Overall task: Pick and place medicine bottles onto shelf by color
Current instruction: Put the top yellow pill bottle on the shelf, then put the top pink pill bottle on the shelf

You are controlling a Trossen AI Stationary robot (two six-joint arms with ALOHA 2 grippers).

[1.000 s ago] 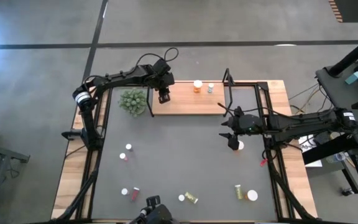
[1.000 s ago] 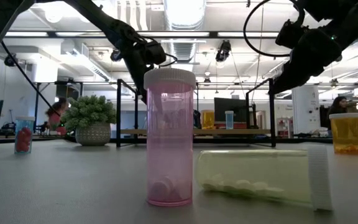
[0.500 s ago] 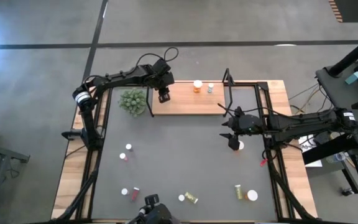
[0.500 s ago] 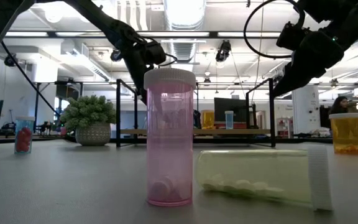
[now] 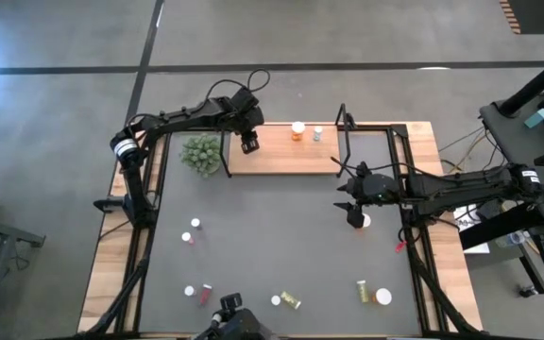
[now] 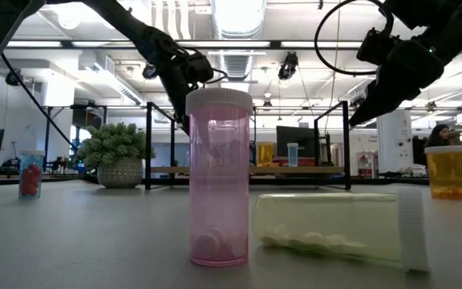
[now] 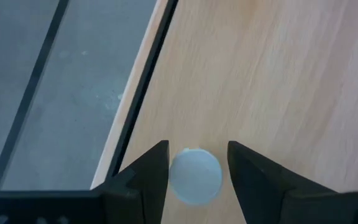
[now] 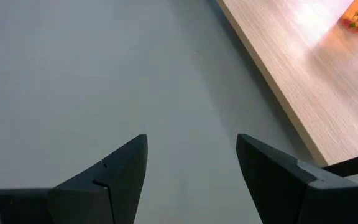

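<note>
The wooden shelf (image 5: 291, 156) lies at the far side of the grey mat (image 5: 272, 246). An orange bottle (image 5: 297, 130) and a pale bottle (image 5: 317, 133) stand on it. My left gripper (image 5: 247, 144) is over the shelf's left end, pointing down. Its open fingers are to the left of a white-capped bottle (image 7: 194, 175) that stands on the board. My right gripper (image 5: 354, 217) hangs open and empty over the mat, beside a white-capped bottle (image 5: 365, 221). Several more bottles stand or lie on the mat's near half. My left gripper comes from above, and in its picture one finger (image 7: 151, 177) shows on each side of the bottle's white cap (image 7: 194, 175). A narrow gap shows between the cap and one finger. The other finger meets the cap's edge in the picture, and I cannot tell whether it touches.
A spiky green plant (image 5: 201, 153) stands just left of the shelf. Black uprights (image 5: 342, 118) rise at the shelf's ends. In the low view a pink bottle (image 6: 219, 185) stands and a yellow-green bottle (image 6: 335, 229) lies at the mat's near edge.
My left gripper has gone slightly toward the table's far left. The shelf, with the orange and pale bottles on it, has slid a little toward the table's left. My right gripper has kept still.
</note>
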